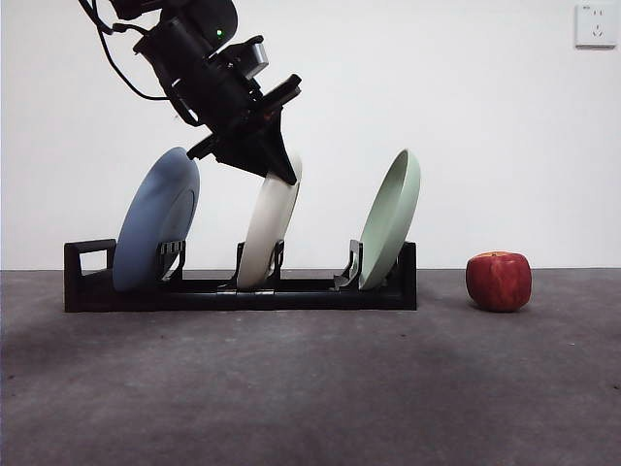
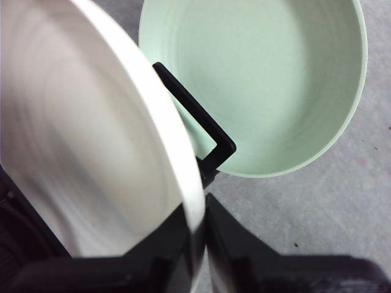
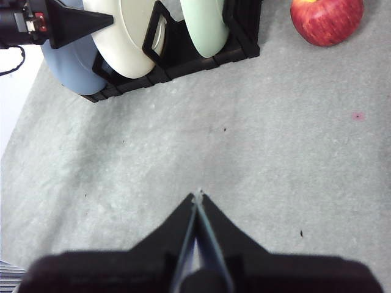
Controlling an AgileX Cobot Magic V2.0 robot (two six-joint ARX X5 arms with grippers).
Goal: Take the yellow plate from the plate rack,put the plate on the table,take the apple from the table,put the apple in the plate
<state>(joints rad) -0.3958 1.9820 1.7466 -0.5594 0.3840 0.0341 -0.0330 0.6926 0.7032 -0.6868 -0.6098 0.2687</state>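
Observation:
The yellow plate (image 1: 267, 228) stands tilted in the middle slot of the black plate rack (image 1: 243, 291). My left gripper (image 1: 278, 171) comes down from the upper left and is shut on the plate's top rim. In the left wrist view its jaws (image 2: 197, 229) straddle the cream rim (image 2: 91, 152), with a rack prong (image 2: 195, 119) beyond. The red apple (image 1: 499, 281) sits on the table (image 1: 310, 388) right of the rack. My right gripper (image 3: 197, 198) is shut and empty over bare table, with the rack (image 3: 183, 58), plate (image 3: 122, 43) and apple (image 3: 327, 21) far ahead of it.
A light blue plate (image 1: 155, 218) stands in the rack's left slot and a pale green plate (image 1: 391, 218) in its right slot, close on either side of the cream one. A white wall with an outlet (image 1: 595, 24) is behind.

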